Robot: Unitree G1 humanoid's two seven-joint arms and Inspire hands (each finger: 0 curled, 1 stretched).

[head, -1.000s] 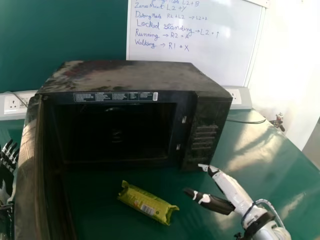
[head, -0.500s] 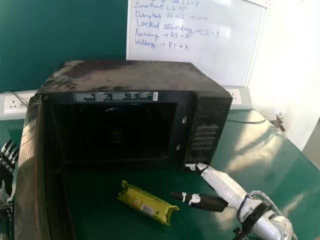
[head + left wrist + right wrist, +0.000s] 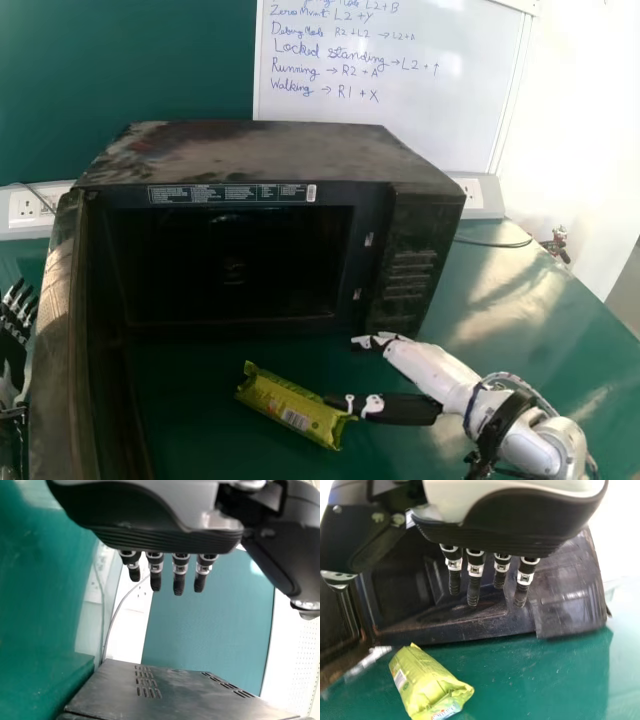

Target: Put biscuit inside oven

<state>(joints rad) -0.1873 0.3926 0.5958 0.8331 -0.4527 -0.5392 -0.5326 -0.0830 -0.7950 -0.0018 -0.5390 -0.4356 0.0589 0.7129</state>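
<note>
The green table (image 3: 540,365) carries the black oven (image 3: 260,150), its door open at left. Left of it is the left robot hand (image 3: 13,345), its fingers apart from the thumb, holding nothing. The right robot hand (image 3: 430,370), near the oven's right front, is also open and empty. Its thumb tip is at the right end of the biscuit packet (image 3: 285,405), which lies on the table before the oven; whether they touch, I cannot tell.

From my remote station I counted one biscuit packet (image 3: 290,405), one oven (image 3: 280,150), one table (image 3: 570,350), one far whiteboard (image 3: 400,120) and two hands, the left hand (image 3: 12,345) and right hand (image 3: 430,368).
</note>
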